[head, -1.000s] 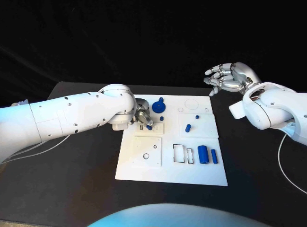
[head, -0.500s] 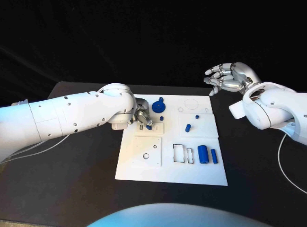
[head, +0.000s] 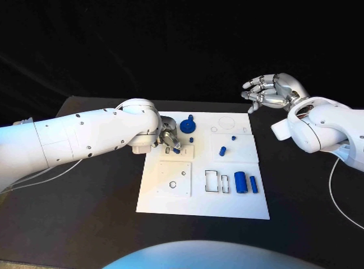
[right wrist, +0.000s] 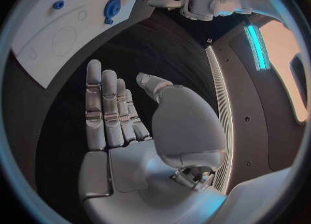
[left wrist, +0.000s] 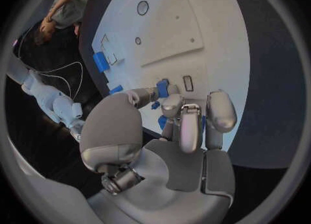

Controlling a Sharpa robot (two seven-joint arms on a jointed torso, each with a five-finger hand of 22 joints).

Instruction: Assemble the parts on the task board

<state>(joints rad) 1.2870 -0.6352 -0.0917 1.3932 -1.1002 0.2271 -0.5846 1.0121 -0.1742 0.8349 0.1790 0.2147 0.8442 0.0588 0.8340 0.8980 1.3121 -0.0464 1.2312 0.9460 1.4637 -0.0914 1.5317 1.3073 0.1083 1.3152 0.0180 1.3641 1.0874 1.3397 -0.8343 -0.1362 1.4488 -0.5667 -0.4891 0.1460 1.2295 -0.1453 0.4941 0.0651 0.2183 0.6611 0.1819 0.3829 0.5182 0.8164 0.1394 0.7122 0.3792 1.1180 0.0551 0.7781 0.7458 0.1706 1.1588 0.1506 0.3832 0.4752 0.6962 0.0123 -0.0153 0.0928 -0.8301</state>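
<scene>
The white task board (head: 199, 204) lies in the middle of the black table. My left hand (head: 169, 139) hovers low over the board's far left section and pinches a small blue part (head: 176, 148) between thumb and fingers; in the left wrist view that blue part (left wrist: 162, 88) sits at the fingertips beside a small rectangular slot (left wrist: 188, 83). A round blue part (head: 188, 121) stands just beyond the hand. My right hand (head: 272, 93) is raised off the board's far right corner, fingers apart and holding nothing; its open palm (right wrist: 123, 130) faces the board (right wrist: 45, 32).
Two blue cylinders (head: 247, 182) lie side by side at the board's right, next to two rectangular outlines (head: 216, 182). Small blue pegs (head: 223, 150) stand near the board's middle. A raised square plate with holes (head: 174, 178) sits at the near left.
</scene>
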